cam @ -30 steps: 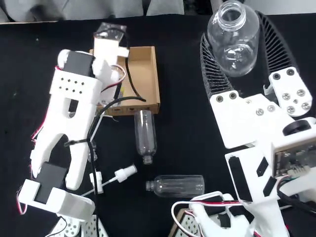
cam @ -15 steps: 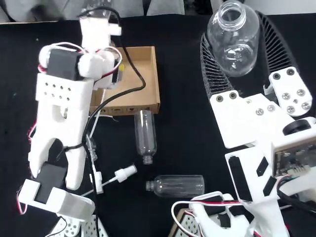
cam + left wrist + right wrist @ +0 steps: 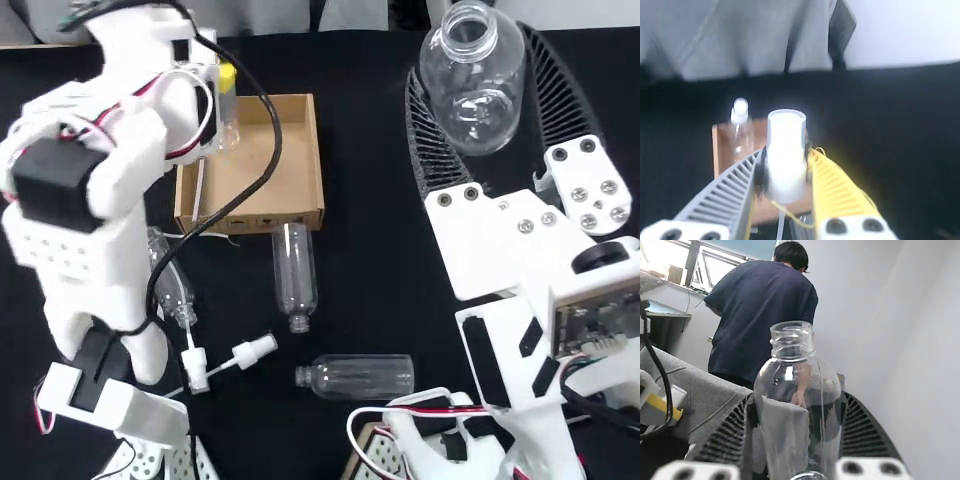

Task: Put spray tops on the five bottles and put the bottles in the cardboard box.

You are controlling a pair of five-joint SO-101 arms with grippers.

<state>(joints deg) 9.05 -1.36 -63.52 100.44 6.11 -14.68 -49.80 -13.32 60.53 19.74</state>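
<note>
My left gripper (image 3: pixel 220 95) hangs above the left part of the cardboard box (image 3: pixel 290 160), shut on a white spray top (image 3: pixel 786 135) whose thin tube (image 3: pixel 199 190) dangles into the box. In the left wrist view a clear bottle with a white top (image 3: pixel 740 127) stands in the box (image 3: pixel 717 150) below that gripper (image 3: pixel 785 157). My right gripper (image 3: pixel 472 55) is raised at the far right, shut on an upright clear bottle (image 3: pixel 475 100) with an open neck (image 3: pixel 792 337). Two uncapped bottles (image 3: pixel 293 275) (image 3: pixel 355 375) lie on the black table near a loose spray top (image 3: pixel 245 352).
A third bottle (image 3: pixel 172 290) lies partly under the left arm (image 3: pixel 90 230). The arm bases stand along the near edge (image 3: pixel 430 450). The black table between the box and the right arm (image 3: pixel 370 230) is bare.
The left arm has risen and swung up over the box's left side with the spray top in its gripper. The right arm and its bottle have stayed still.
</note>
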